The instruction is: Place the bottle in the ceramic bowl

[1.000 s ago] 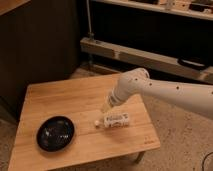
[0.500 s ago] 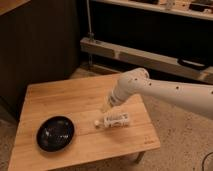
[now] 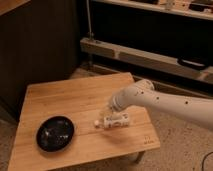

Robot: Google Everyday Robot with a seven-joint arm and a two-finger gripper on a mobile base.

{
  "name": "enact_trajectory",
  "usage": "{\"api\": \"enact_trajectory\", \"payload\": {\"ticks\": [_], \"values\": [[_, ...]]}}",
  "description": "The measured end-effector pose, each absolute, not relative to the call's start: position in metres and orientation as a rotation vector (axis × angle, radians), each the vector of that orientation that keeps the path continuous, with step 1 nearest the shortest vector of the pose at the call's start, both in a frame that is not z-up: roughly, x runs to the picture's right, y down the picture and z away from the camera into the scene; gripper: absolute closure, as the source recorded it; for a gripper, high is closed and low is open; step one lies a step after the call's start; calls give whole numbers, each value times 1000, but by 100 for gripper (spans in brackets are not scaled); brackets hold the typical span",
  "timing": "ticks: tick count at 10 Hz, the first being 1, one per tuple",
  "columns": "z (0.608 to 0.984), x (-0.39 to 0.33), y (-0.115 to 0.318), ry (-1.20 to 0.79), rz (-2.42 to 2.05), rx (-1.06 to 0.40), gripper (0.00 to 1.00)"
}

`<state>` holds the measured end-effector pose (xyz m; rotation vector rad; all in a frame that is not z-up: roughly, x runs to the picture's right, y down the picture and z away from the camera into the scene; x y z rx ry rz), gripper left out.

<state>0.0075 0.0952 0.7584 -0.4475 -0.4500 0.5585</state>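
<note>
Camera view shows a low wooden table point(image 3: 75, 95) carrying the two task items. The ceramic bowl point(image 3: 55, 133) is the reference point. It sits upright, near the table's front left corner, and its glossy black inside holds nothing.

The bottle point(image 3: 115, 121) lies on its side on the table top, to the right of the ceramic bowl and well apart from it. Its white cap points toward the bowl and its labelled body points away from it.

The white arm point(image 3: 155, 101) enters from the far right, beyond the bottle as seen from the bowl, and slopes down toward the table. The gripper point(image 3: 107, 111) sits at the low end of the arm, above the bottle's cap end and on the side nearer the bowl. It appears to be well above the bottle's upper surface. How far the gripper is open, and whether it has hold of the bottle, cannot be told.
</note>
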Motion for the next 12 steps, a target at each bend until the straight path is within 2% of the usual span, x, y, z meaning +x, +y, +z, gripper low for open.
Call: {"api": "enact_trajectory", "payload": {"ticks": [3, 6, 10, 12], "values": [[759, 4, 101, -581, 334, -326, 35], [758, 3, 102, -619, 266, -280, 35], [771, 9, 107, -708, 240, -399, 35], [771, 10, 105, -707, 211, -415, 35]]}}
